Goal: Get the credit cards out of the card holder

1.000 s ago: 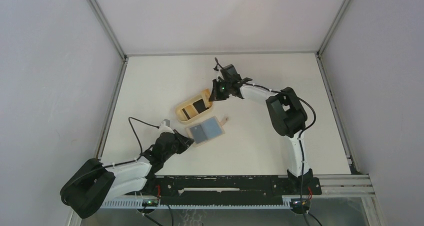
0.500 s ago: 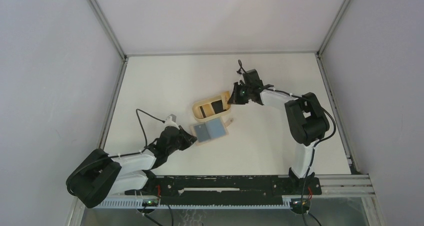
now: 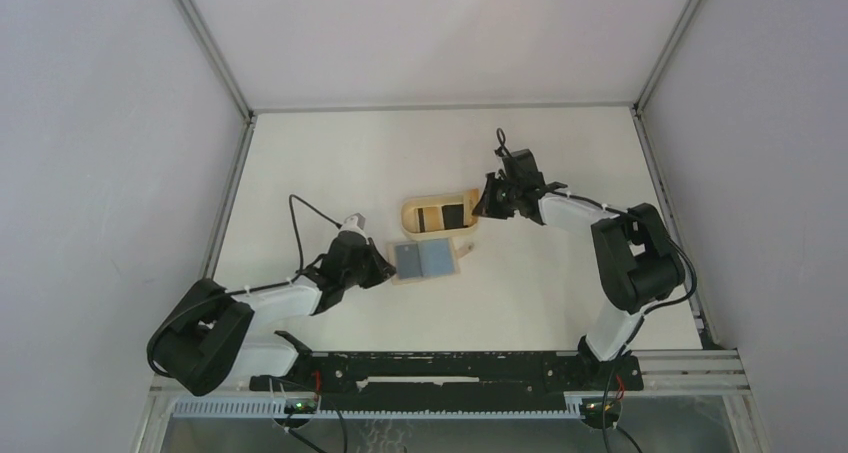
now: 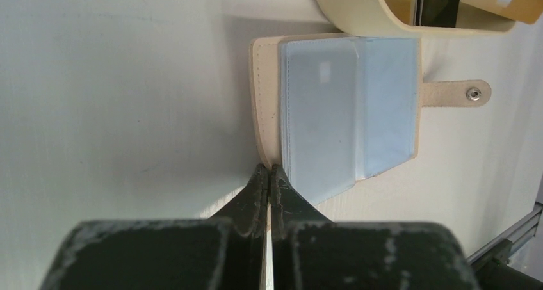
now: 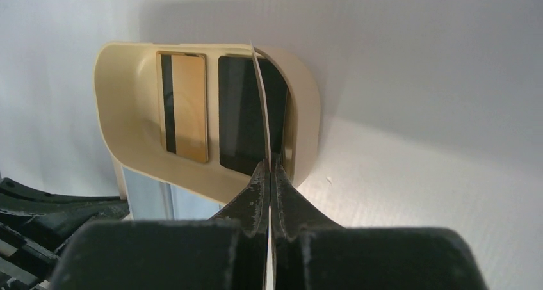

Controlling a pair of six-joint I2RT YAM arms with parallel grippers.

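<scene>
Closed left hand [image 4: 269, 169] touches card holder [image 4: 349, 117] at its edge.

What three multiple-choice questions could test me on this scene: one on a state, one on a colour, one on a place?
1. The card holder is: A open; B snapped shut; C standing upright.
2. Its sleeves are: A red; B green; C pale blue.
3. The striped tan card lies: A in the card holder; B in the wooden tray; C on the floor.

A: its snap tab lies loose on the table.
C: the left wrist view shows pale blue plastic.
B: the right wrist view shows it flat in the tray.
</scene>
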